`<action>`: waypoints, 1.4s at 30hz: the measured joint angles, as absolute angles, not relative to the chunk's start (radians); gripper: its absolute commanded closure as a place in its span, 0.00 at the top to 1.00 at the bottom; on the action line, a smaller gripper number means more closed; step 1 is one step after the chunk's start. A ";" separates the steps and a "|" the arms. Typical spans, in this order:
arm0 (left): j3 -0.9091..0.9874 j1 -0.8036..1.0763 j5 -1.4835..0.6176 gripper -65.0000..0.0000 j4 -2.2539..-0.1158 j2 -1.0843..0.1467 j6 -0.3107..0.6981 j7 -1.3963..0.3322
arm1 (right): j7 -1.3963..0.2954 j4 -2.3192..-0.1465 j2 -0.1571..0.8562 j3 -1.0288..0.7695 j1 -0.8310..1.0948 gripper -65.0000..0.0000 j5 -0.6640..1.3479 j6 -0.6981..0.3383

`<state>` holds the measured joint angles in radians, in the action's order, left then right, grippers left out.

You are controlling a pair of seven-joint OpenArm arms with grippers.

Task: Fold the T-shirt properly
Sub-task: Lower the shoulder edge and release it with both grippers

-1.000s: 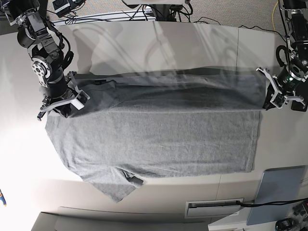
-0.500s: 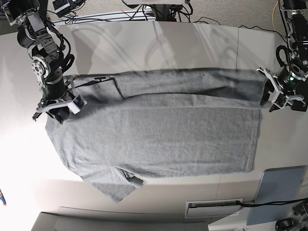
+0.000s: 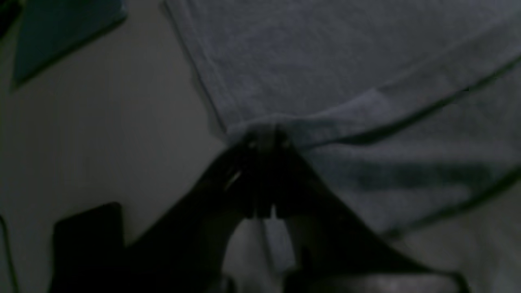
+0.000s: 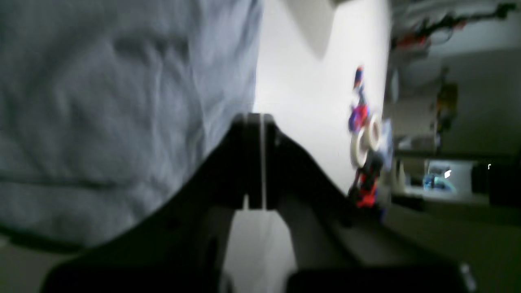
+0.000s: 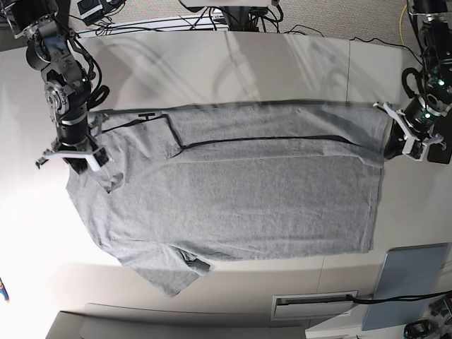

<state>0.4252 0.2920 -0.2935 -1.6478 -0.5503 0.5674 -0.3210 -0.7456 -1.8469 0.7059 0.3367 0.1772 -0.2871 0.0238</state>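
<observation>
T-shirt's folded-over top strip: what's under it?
Under the folded strip of the T-shirt lies the shirt's own lower layer, on the table. Anything between the layers is covered.

Soft heather-grey knit cloth on the T-shirt (image 5: 233, 198), matt and a bit fuzzy, with stitched hems. Smooth pale table (image 5: 212, 63) with a slight sheen. Matt black plastic-looking fingers on the left gripper (image 3: 266, 142) and right gripper (image 4: 254, 122).
</observation>
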 measured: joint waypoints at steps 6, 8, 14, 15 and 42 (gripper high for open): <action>0.427 0.287 -0.373 0.00 -1.584 -0.457 0.522 -0.346 | -0.710 -1.674 0.624 0.336 0.141 0.00 -0.212 0.023; 0.427 0.287 -0.383 0.00 -1.536 -0.428 0.520 -0.350 | -0.698 -1.634 0.594 0.336 0.120 0.00 -0.186 0.024; 0.427 0.287 -0.424 0.00 -1.430 -0.382 0.577 -0.356 | -0.689 -1.538 0.532 0.326 0.110 0.00 -0.131 -0.008; 0.427 0.287 -0.424 0.00 -1.419 -0.378 0.579 -0.368 | -0.695 -1.537 0.532 0.326 0.111 0.00 -0.130 -0.015; 0.440 0.756 -0.355 0.00 -1.704 -0.416 0.495 -0.426 | -0.752 -1.887 0.549 0.090 0.690 0.00 -0.189 -0.027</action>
<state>0.4404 0.7563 -0.3546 -1.7039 -0.4156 0.4950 -0.4259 -0.7517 -1.8874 0.5488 0.0898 0.6899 -0.1890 -0.0265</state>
